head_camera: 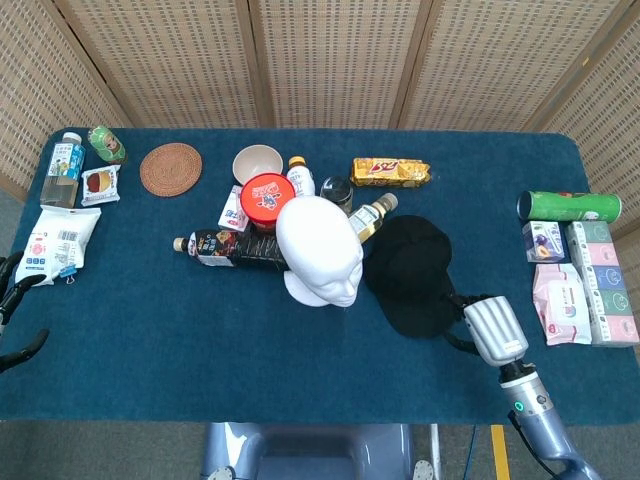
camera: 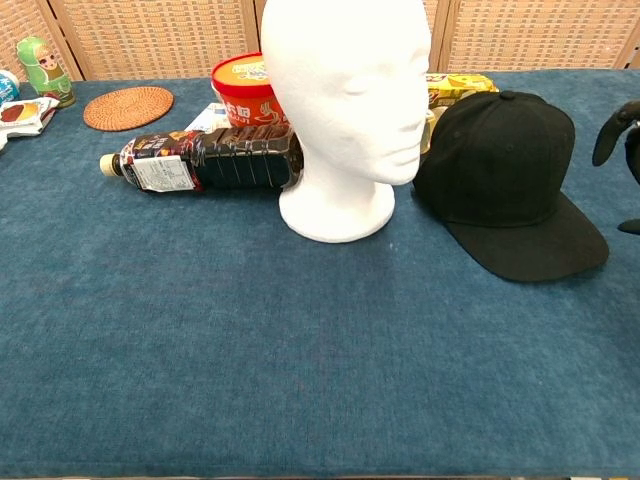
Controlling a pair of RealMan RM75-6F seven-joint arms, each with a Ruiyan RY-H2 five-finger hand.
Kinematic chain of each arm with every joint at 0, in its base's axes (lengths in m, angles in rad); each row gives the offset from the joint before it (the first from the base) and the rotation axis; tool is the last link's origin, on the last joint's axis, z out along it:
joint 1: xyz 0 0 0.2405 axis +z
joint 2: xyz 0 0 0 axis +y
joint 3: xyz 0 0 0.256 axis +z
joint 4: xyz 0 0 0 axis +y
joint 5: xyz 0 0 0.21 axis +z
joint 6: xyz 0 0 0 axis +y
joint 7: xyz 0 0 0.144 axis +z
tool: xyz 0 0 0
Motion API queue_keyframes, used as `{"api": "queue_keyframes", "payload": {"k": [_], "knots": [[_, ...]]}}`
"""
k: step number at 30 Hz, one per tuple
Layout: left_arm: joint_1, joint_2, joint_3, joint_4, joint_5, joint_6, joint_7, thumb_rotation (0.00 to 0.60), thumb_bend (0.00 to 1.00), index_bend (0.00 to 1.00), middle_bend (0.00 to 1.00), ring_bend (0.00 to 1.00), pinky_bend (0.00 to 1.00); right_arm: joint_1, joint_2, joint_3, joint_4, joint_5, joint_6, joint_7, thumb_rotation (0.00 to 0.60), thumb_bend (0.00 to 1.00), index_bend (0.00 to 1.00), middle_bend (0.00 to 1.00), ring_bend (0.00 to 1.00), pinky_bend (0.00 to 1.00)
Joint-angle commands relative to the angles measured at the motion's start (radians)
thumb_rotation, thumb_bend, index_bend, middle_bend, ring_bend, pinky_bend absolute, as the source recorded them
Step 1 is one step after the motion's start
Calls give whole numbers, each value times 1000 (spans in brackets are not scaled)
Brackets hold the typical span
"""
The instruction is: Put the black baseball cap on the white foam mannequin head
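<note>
Black baseball cap (head_camera: 412, 277) is lying flat on the blue table (head_camera: 180, 320), just right of the white foam mannequin head (head_camera: 318, 250), its brim pointing toward my side. I am holding my right hand (head_camera: 487, 325) just beside that brim, fingers spread and gripping nothing; I cannot tell whether the fingertips (camera: 610, 132) are touching the cloth. My left hand (head_camera: 15, 315) is hanging open at the table's edge, well apart from the mannequin head. Left of the mannequin head a dark bottle (head_camera: 232, 247) is lying on its side.
</note>
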Motion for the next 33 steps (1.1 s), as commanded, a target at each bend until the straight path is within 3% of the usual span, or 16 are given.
{"api": "queue_keyframes", "payload": {"k": [1, 13, 33], "knots": [[-1, 0, 0, 3, 1, 1, -3, 600, 256, 183, 41, 0, 122, 13, -17, 7, 13, 9, -9, -23, 600, 142, 474, 720, 814, 802], [-2, 3, 2, 14, 7, 2, -21, 600, 254, 183, 41, 0, 122, 35, -76, -15, 51, 40, -58, -129, 600, 117, 522, 765, 843, 821], [11, 6, 12, 24, 3, 9, -41, 600, 255, 183, 41, 0, 121, 57, -179, -49, 230, 42, -71, -110, 600, 107, 526, 776, 847, 840]]}}
